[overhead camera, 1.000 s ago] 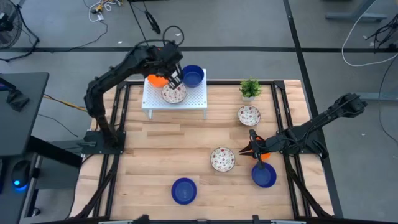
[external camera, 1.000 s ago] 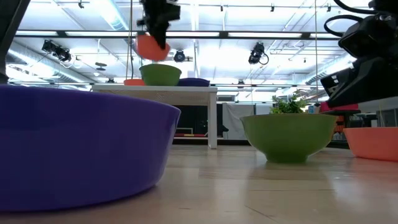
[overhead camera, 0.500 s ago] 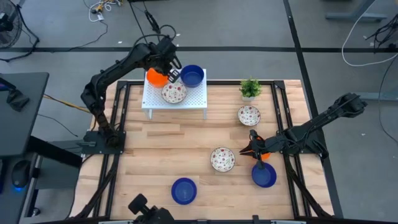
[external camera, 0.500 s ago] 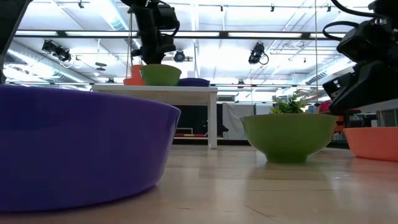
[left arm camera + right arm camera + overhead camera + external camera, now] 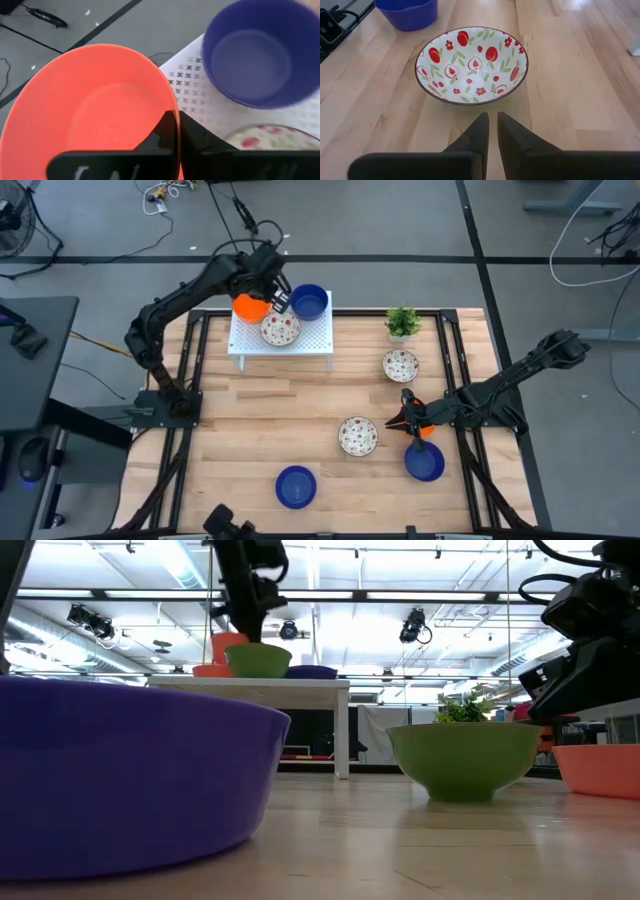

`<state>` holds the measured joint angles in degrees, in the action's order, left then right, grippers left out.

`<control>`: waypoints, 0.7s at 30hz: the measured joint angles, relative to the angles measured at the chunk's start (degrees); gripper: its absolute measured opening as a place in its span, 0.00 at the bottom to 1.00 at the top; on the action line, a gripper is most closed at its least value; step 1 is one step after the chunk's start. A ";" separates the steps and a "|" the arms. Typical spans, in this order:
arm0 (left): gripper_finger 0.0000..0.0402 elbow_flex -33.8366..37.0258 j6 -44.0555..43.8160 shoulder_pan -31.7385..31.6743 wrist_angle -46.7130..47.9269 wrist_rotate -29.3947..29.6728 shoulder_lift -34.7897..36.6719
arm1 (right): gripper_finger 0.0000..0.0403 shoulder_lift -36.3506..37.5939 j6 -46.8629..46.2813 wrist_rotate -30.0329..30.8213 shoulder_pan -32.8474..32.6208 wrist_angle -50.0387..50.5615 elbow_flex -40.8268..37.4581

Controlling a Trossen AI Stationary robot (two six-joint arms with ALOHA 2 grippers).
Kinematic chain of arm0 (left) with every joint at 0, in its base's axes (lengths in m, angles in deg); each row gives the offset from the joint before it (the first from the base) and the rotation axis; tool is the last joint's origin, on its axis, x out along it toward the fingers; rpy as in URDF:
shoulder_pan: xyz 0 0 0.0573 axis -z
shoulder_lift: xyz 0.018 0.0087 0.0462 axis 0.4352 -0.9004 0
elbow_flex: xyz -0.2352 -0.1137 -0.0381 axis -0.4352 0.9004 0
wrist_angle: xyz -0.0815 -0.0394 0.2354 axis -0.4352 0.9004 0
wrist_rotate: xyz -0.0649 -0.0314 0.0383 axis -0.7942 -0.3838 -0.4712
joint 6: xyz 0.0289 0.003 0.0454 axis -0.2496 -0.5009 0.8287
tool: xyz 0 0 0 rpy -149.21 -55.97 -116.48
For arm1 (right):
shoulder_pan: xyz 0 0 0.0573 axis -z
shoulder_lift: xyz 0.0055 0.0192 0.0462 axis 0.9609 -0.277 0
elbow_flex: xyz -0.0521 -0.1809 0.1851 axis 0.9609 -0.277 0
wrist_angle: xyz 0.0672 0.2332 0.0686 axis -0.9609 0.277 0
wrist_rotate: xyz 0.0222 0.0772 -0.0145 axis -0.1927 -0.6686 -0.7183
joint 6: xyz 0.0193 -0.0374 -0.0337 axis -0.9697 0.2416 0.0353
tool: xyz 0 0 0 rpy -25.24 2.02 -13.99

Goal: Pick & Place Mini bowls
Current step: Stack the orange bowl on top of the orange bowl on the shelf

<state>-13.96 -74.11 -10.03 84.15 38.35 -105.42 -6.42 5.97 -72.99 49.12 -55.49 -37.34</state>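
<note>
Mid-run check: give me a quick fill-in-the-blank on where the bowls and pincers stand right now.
1. The left pincer is shut on the rim of the ____ bowl.
2. That bowl hangs over the white ____.
3. The right pincer points at a ____ bowl.
4. Beside the plant sits a ____ bowl.

Missing words: orange; rack; patterned; patterned

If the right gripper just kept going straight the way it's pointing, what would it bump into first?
Probably the white bowl with red fruit patterns, straight ahead of the right gripper on the wooden table.
</note>
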 joint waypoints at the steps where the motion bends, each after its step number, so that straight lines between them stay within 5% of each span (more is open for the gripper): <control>1: 0.01 0.00 -0.78 0.55 0.43 0.35 0.69 | 0.10 0.00 0.00 -0.01 0.00 0.00 0.00; 21: 0.01 12.51 -3.72 2.37 -3.51 2.43 11.38 | 0.10 0.00 -1.09 -0.02 -0.01 0.15 0.00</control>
<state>-1.45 -77.83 -7.66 80.63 40.78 -94.04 -6.42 4.88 -73.01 49.12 -55.34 -37.34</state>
